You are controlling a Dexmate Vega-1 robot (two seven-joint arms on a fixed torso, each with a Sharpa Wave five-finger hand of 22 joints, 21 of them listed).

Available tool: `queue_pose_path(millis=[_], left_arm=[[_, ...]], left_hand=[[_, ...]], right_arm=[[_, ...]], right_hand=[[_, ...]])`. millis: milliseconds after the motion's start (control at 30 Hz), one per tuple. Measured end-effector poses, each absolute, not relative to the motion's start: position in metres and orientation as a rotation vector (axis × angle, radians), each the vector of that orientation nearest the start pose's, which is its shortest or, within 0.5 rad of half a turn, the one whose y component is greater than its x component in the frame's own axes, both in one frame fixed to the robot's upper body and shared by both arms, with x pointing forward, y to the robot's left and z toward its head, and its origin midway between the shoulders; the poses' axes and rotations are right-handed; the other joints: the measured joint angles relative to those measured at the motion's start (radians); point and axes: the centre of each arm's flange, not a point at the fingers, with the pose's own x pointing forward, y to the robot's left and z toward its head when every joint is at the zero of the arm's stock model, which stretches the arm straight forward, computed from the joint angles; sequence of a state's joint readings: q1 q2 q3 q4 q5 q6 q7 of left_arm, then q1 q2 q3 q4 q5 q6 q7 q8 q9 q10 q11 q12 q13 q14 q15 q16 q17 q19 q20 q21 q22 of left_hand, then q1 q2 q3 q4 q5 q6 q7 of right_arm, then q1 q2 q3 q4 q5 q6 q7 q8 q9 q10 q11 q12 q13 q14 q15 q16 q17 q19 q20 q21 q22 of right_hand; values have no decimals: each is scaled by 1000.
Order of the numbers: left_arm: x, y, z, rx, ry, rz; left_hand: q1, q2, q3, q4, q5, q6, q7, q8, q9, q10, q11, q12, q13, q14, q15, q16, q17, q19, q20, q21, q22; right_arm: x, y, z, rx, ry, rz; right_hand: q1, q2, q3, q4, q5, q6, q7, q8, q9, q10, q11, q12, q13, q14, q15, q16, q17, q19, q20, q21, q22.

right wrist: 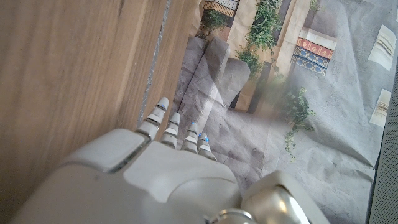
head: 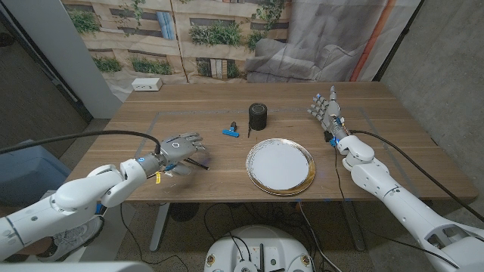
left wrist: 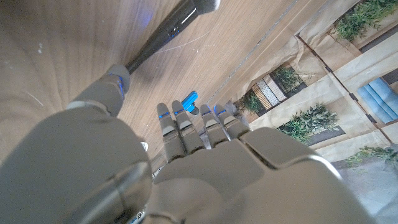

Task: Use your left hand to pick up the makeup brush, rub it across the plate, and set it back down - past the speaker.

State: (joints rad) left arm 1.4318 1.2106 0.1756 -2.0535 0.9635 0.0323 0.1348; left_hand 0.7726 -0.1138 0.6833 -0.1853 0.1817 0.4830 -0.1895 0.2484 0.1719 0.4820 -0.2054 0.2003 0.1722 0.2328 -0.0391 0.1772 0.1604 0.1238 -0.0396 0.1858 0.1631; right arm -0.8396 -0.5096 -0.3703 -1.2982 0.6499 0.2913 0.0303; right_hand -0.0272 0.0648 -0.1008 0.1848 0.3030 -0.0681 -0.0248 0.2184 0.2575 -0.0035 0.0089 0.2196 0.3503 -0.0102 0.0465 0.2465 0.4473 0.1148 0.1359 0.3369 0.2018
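- The wooden table (head: 189,121) carries everything, with a printed backdrop of buildings and plants (head: 189,30) hanging behind its far edge.
- The plate (head: 280,166) is round and white with a gold rim, and lies near the front edge, right of centre.
- The left hand (head: 178,147) hovers palm down over the table's left half, well apart from the plate, fingers spread and holding nothing.
- The right hand (head: 325,109) stands at the table's right side, fingers pointing away from the robot, loose and grasping nothing; its wrist view shows the fingers (right wrist: 163,107) extended past the table edge.
- The speaker (head: 259,115) is a small black cylinder standing upright beyond the plate.
- The makeup brush (head: 234,129) lies on the table by the left hand: a long black thing. In the left wrist view it shows beyond the thumb tip.
- A small white box (head: 147,85) sits at the far left corner.
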Motion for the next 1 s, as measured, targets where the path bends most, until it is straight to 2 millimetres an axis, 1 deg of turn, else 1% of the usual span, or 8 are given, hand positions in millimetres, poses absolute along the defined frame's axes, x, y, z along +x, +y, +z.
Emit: queue_pose_path(millis=[133,267,333,433,633,867,933,1000], left_arm=[[487,291,-75,2057,-758,-19],[490,289,-78,2055,-752,-8],[491,288,-79,2051,-753,-3],[494,288,-80,2046,-750,8],[497,287,-83,2036,-740,15],[500,286,-89,2017,-720,18],[500,286,-90,2011,-715,17],[501,286,-91,2001,-708,18]], left_hand=[[10,3,-9,3,0,25,0,0,0,25,2,0,0,8,0,0,0,8,2,0,3],[28,20,-31,12,0,69,11,0,0,81,12,8,0,31,1,0,0,21,4,0,3],[34,27,-39,9,0,82,20,0,0,108,15,8,0,44,-2,1,0,25,0,0,3],[39,31,-47,11,0,105,20,0,1,140,17,8,0,59,-2,5,0,31,4,0,2],[45,37,-62,12,0,137,20,0,3,159,16,8,0,65,-1,5,0,37,-1,0,2],[49,41,-68,15,0,153,25,0,3,164,11,8,0,72,0,5,0,42,4,0,2],[49,42,-72,13,0,161,17,0,3,172,11,8,0,73,1,5,0,42,4,0,2],[47,50,-76,15,-5,174,18,0,3,180,9,8,0,77,-2,5,0,46,0,0,2]], right_arm=[[653,-291,-28,42,-594,206],[653,-291,-28,42,-594,206],[653,-291,-28,42,-594,206],[653,-290,-27,42,-594,206],[653,-290,-27,42,-594,206],[653,-290,-27,42,-595,207],[653,-290,-27,42,-595,207],[653,-290,-27,42,-595,207]], right_hand=[[0,0,0,0,0,0,0,0,0,0,0,0,0,0,0,0,0,0,0,0,0],[0,0,0,0,0,0,0,0,0,0,0,0,0,0,0,0,0,0,0,0,0],[0,0,0,0,0,0,0,0,0,0,0,0,0,0,0,0,0,0,0,0,0],[0,0,0,0,0,0,0,0,0,0,0,0,0,0,0,0,0,0,0,0,0],[0,0,0,0,0,0,0,0,0,0,0,0,0,0,0,0,0,0,0,0,0],[0,0,0,0,0,0,0,0,0,0,0,0,0,0,0,0,0,0,0,0,0],[0,0,0,0,0,0,0,0,0,0,0,0,0,0,0,0,0,0,0,0,0],[0,0,0,0,0,0,0,0,0,0,0,0,0,0,0,0,0,0,0,0,0]])
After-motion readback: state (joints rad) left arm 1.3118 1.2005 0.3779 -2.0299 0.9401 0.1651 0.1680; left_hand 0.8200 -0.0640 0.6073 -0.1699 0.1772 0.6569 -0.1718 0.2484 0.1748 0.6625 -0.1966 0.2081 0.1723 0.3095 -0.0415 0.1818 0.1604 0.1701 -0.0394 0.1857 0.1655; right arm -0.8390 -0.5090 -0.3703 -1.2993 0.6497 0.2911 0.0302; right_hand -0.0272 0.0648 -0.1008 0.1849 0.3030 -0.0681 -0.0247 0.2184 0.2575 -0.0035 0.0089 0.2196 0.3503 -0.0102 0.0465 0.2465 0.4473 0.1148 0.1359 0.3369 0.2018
